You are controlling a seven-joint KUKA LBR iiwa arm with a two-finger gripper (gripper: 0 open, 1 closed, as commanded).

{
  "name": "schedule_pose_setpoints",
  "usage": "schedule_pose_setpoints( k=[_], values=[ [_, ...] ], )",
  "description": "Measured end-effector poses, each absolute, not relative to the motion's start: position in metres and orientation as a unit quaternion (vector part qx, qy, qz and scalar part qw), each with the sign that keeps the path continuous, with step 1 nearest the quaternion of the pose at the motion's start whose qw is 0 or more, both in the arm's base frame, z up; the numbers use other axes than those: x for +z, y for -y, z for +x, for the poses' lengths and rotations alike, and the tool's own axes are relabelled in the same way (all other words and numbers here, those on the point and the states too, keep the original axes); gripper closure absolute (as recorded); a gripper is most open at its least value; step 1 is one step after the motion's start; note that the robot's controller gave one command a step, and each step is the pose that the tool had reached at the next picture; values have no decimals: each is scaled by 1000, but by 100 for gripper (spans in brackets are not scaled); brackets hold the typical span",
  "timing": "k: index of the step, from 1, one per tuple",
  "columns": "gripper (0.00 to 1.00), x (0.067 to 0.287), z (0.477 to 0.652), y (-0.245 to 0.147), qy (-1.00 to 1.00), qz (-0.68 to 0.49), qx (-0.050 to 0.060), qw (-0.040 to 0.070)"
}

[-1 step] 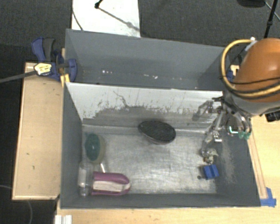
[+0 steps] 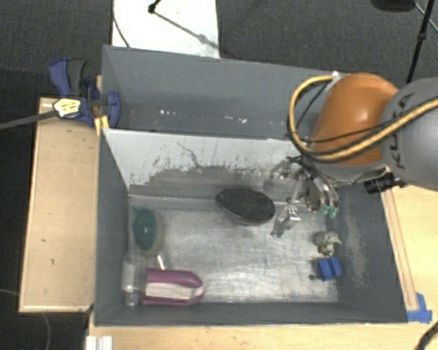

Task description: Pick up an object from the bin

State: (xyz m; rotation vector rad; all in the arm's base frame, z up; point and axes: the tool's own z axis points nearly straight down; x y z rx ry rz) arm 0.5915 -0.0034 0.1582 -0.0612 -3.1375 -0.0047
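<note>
Pincer (image 2: 285, 220): hanging low in the right-centre of the bin (image 2: 257, 273), tip close to the floor and leaning a little to the left.
Pincer state: honestly can't tell if it's apart or together, the metal bits all bunch up from this angle.
Black oval (image 2: 245, 205): flat, dark, dotted-looking thing lying mid-bin near the back wall. It's the closest item, and its right end sits just beside the pincer tip. Touching or not, I can't say.
Arm (image 2: 428, 139): reaches in over the right rim, with an orange cover (image 2: 356, 112) at the wrist and yellow and black cables (image 2: 303, 131) looped round it.
Grey lump (image 2: 327, 241): small, just right of the pincer, near the right wall.
Blue block (image 2: 328, 269): just in front of the lump, toward the front-right corner.
Green thing (image 2: 145, 229): rounded, teal-green, over by the left wall, well apart from the pincer.
Bottle (image 2: 131, 276): clear, in the front-left corner, right by the green thing.
Purple pack (image 2: 171, 286): purple and white, lying flat along the front wall next to the bottle.
</note>
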Motion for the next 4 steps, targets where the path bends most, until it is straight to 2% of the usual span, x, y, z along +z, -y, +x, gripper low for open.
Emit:
schedule_pose_setpoints(
  k=[1,2,3,4],
  values=[
    [0,72,586,-3,997,-72,-1,-3],
    [0,74,559,-62,990,-139,-1,-6],
    [100,74,560,-60,990,-139,-1,-6],
    [100,209,548,-56,991,-134,-1,-4]
  ],
)
